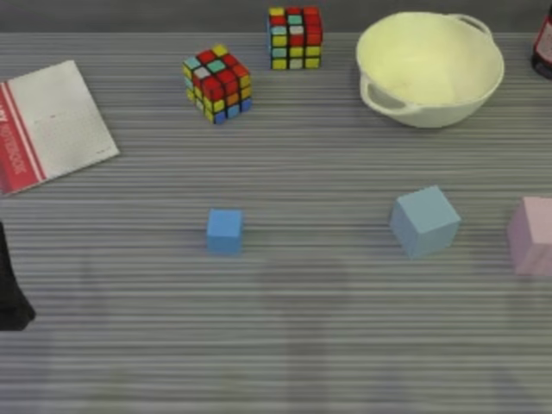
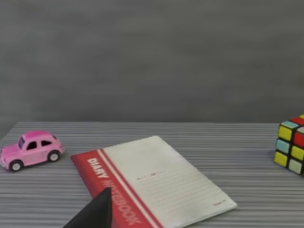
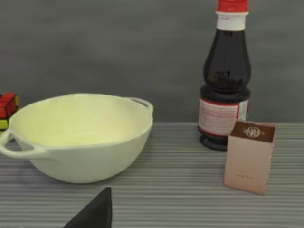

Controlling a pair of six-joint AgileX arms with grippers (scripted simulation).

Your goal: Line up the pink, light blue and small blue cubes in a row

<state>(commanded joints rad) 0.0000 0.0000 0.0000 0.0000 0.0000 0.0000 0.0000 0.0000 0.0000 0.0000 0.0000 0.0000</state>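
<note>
The small blue cube (image 1: 224,231) sits left of the table's middle. To its right stands the larger light blue cube (image 1: 424,221), turned slightly. The pink cube (image 1: 533,235) rests at the right edge of the top view, partly cut off. All three lie roughly along one band across the table, with wide gaps between them. My left gripper (image 1: 10,297) is parked at the far left edge, well away from the cubes. My right gripper is out of the top view; only a dark part of it (image 3: 95,213) shows in the right wrist view. Neither holds anything.
Two multicoloured puzzle cubes (image 1: 217,83) (image 1: 294,38) stand at the back. A cream bowl (image 1: 423,112) is at the back right beside a dark bottle (image 1: 543,43) and a brown carton (image 3: 249,156). A red-and-white notebook (image 1: 52,121) and a pink toy car (image 2: 31,149) lie back left.
</note>
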